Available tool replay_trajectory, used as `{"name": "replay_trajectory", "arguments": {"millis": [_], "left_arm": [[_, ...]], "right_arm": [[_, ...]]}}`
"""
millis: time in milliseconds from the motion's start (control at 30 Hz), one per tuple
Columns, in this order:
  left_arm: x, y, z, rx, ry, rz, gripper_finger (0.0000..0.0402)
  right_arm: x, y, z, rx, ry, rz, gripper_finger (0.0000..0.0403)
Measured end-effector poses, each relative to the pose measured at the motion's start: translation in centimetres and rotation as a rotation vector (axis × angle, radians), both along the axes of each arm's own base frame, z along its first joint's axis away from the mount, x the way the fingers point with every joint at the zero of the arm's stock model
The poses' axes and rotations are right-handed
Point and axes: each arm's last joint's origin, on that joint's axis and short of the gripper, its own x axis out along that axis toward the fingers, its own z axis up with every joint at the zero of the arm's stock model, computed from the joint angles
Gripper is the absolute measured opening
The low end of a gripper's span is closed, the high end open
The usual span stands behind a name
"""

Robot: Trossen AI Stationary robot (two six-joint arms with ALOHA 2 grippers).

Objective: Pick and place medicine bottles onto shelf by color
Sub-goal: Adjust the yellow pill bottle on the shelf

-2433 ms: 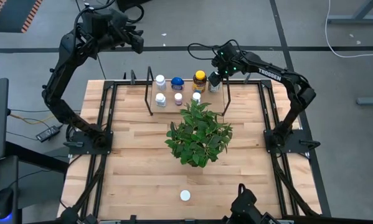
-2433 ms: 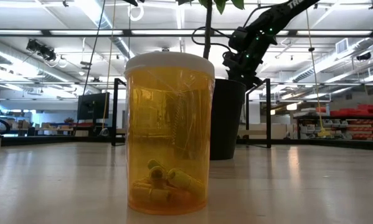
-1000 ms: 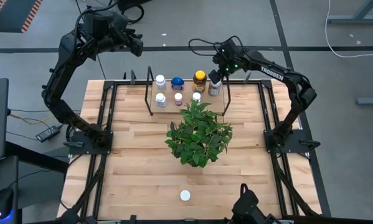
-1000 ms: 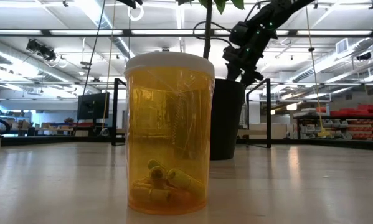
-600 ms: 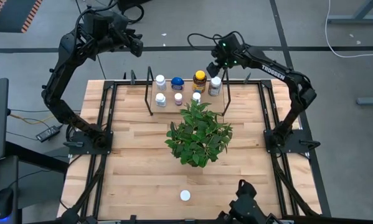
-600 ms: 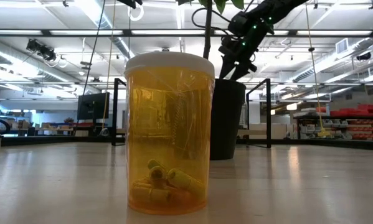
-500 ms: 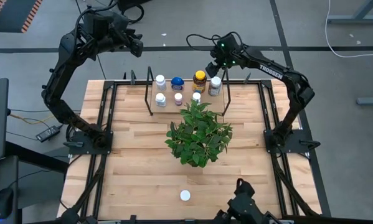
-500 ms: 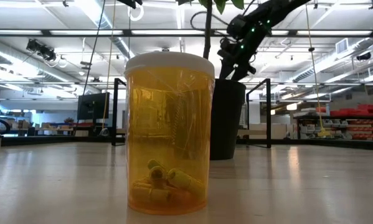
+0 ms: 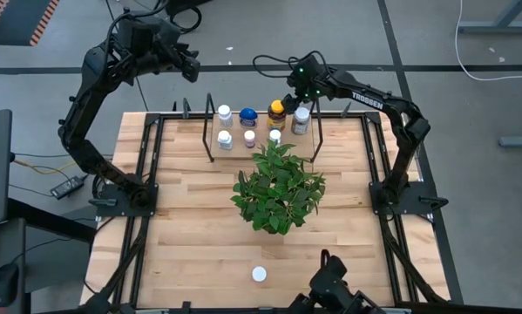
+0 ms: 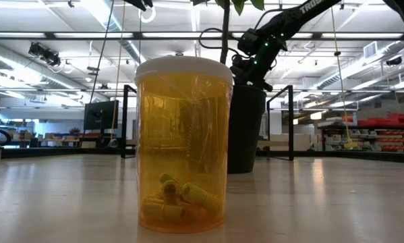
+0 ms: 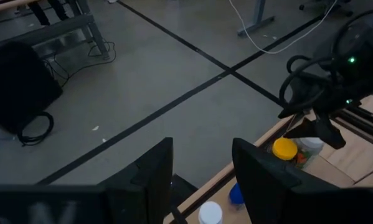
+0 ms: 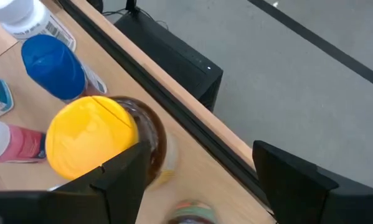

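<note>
Several medicine bottles stand on the low black wire shelf [image 9: 211, 139] at the table's far edge. Among them are a white one [image 9: 224, 113], a blue-capped one [image 9: 247, 114], an amber one with a yellow cap [image 9: 277, 111] and a white one [image 9: 301, 119]. My right gripper [image 9: 289, 96] hovers open above the far side of the yellow cap [image 12: 89, 146]. One finger touches the bottle. Another amber bottle with a white cap [image 10: 183, 145] stands near the table's front edge [image 9: 259, 274]. My left gripper [image 9: 189, 63] is open, high beyond the far left corner.
A leafy potted plant [image 9: 278, 187] stands mid-table just in front of the shelf, its pot [image 10: 245, 128] behind the near bottle in the low view. Smaller bottles [image 9: 249, 137] stand in the shelf's near row. Black frame rails [image 9: 152, 174] run along the table's sides.
My right gripper has moved off the white bottle at the shelf's right end, which stays standing there. It has then gone toward the table's left, to above the yellow-capped amber bottle.
</note>
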Motion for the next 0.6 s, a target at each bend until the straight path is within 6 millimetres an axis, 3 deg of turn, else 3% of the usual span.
{"name": "replay_trajectory", "arguments": {"millis": [367, 600], "left_arm": [[0.0, 0.0, 0.0, -0.003, 0.006, -0.001, 0.0172], [-0.1, -0.1, -0.2, -0.014, 0.013, 0.000, 0.0172]], "right_arm": [[0.2, 0.3, 0.5, 0.007, -0.018, 0.040, 0.0290], [-0.6, 0.6, 4.6, -0.022, 0.028, 0.048, 0.0289]]}}
